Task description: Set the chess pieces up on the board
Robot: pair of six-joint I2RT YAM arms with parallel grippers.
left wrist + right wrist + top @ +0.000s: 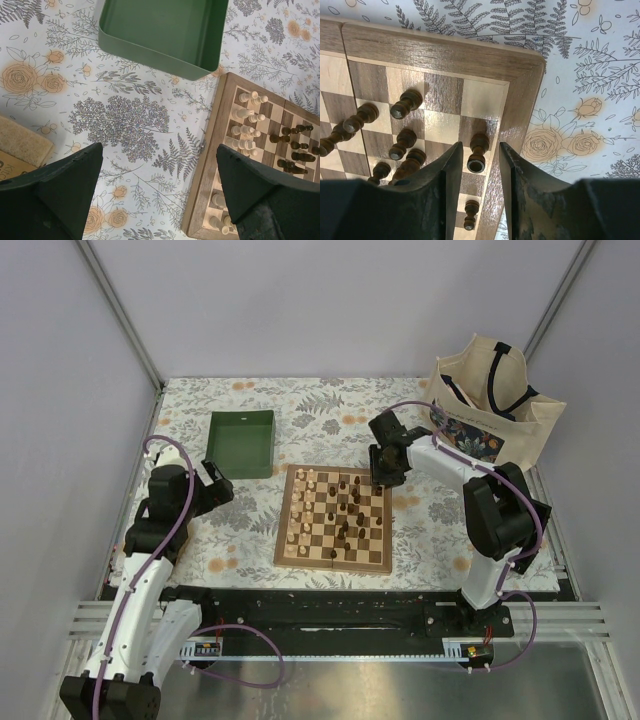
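Note:
The board [334, 561] lies in the middle of the table. Pale chess pieces [300, 508] stand along its left side and dark ones [350, 510] are spread over its middle and right. My right gripper [383, 478] hangs over the board's far right corner [520, 100]. Its jaws are open on either side of an upright dark piece [477, 152], with a gap showing on the right. More dark pieces [405, 102] stand to that piece's left. My left gripper [159, 150] is wide open over the tablecloth, left of the board's edge [215, 150], with nothing in it.
A green tray [241, 443] sits at the back left, just beyond the left gripper. At the back right stands a cream tote bag [495, 405]. A tan pad [20, 142] lies near the left arm. Flowered cloth covers the table.

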